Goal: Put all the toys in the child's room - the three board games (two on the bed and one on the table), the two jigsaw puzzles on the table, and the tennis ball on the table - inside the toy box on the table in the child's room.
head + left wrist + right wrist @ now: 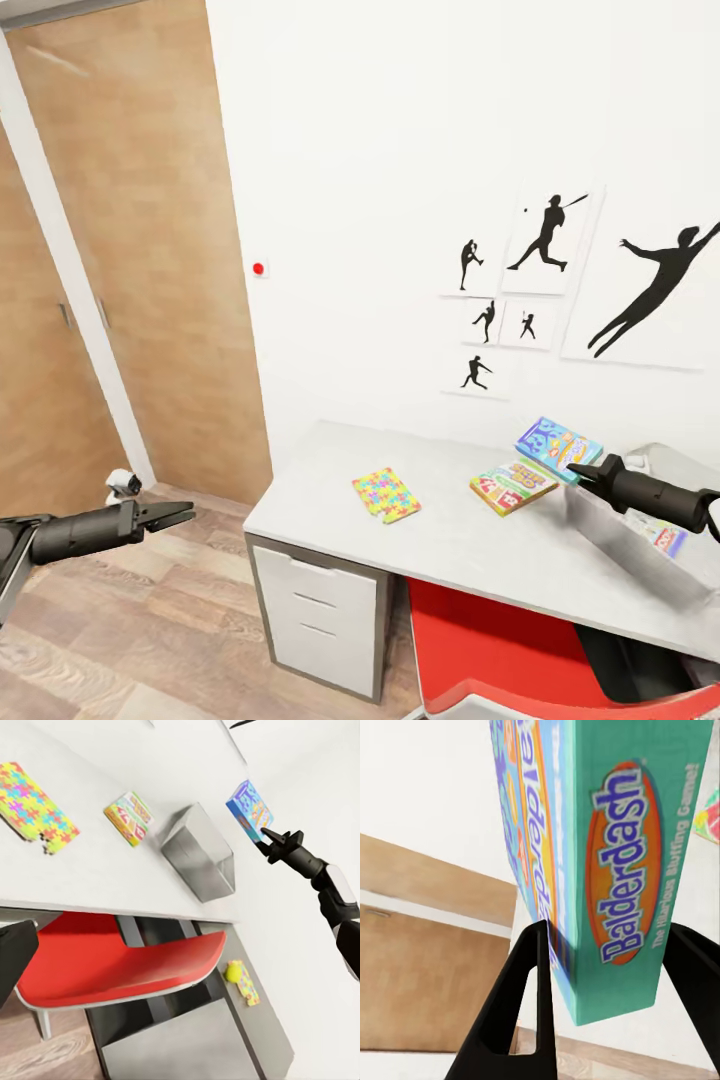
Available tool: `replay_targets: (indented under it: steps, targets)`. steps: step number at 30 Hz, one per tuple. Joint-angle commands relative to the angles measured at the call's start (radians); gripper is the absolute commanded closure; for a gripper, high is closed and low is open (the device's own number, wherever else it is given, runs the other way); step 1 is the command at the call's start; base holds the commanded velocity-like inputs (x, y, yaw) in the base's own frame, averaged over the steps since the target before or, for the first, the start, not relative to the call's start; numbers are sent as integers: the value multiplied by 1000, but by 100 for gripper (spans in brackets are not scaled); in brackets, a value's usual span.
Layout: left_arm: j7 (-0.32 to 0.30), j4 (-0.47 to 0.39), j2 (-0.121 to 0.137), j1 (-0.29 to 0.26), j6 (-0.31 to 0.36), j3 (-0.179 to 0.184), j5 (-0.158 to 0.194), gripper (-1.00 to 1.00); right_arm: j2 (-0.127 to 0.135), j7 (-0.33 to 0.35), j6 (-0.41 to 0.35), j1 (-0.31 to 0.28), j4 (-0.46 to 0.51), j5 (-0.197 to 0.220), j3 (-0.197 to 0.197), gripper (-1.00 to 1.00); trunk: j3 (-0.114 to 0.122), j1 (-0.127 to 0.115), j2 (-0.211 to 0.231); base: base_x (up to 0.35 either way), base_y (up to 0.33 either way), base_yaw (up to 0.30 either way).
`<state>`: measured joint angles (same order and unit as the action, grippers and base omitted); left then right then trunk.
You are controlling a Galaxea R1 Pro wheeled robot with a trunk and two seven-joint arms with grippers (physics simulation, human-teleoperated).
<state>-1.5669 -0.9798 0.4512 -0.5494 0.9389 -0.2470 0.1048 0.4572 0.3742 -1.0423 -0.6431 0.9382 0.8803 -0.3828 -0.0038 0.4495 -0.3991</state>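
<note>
Blue game (558, 446) held above the tabletop (440, 535), beside the toy box (630, 545).
My right fingers (577, 471) pinch one narrow end of it (Balderdash); it looks light, stiff and slick, so I'd keep the grip near that edge. Left fingers (185, 516) wide open, empty.

Light blue cartoon board game (558, 447), multicoloured jigsaw puzzle (386, 495), grey toy box (640, 545), red chair (500, 650).

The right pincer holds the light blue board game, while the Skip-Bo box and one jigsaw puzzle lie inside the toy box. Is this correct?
Not quite. The head view shows the Skip-Bo box and jigsaw puzzle lying on the table, outside the toy box. The right pincer does hold the light blue board game.
</note>
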Motion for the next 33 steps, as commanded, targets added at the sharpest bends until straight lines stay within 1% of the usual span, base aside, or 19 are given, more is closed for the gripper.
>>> replay_targets:
  steps: [1,5,9,11,12,14,16,18,19,20,22,27,29,33]
  targets:
    - [-4,0,1,0,11,0,0,-100,0,11,-5,-1,-1,-1,-2,100,0,1,-1,90,-76,-279]
    - [-4,-7,2,0,11,-1,-1,-100,2,11,-5,-1,-15,-1,-2,100,2,1,-1,39,-33,-280]
    - [-4,-53,4,0,18,-2,1,-100,5,10,-5,-2,-43,-1,-3,100,3,1,-1,10,-9,-279]
    - [-4,-98,6,0,43,-4,2,-100,7,11,-5,-3,-53,-1,-4,100,4,1,-1,4,-3,-279]
    - [-4,-158,7,-1,76,-5,2,-100,8,11,-5,-3,-58,-1,-6,100,4,1,-1,2,-1,-280]
    - [-4,-199,7,-2,89,-5,3,-100,9,11,-5,-3,-60,-1,-6,100,5,1,-1,1,-1,-279]
    - [-4,-259,7,-24,104,-4,4,-100,9,11,-5,-3,-62,-1,-6,100,6,1,-1,1,0,-279]
    - [-4,-278,5,-59,108,-1,4,-100,9,11,-5,-3,-63,-1,-7,100,6,1,-1,0,0,-279]
    - [-4,-283,4,-82,108,3,3,-100,9,11,-5,-3,-63,-1,-7,100,7,1,-1,0,0,-279]
    - [-4,-285,3,-90,108,7,3,-100,9,11,-5,-3,-63,-1,-7,100,7,1,-1,0,0,-279]
    - [-4,-289,1,-110,108,29,1,-100,10,11,-5,-3,-64,-1,-7,100,8,1,-1,0,0,-279]
    - [-4,-288,-1,-122,108,85,-1,-100,9,11,-5,-3,-64,-1,-7,100,10,1,-1,0,-20,-279]
    - [-4,-288,-2,-123,108,98,-2,-100,9,11,-5,-2,-64,-1,-7,100,11,1,-1,0,-121,-280]
    - [-4,-287,-2,-125,108,106,-2,-100,9,11,-5,-3,-64,-1,-7,100,12,1,-1,17,-177,-280]
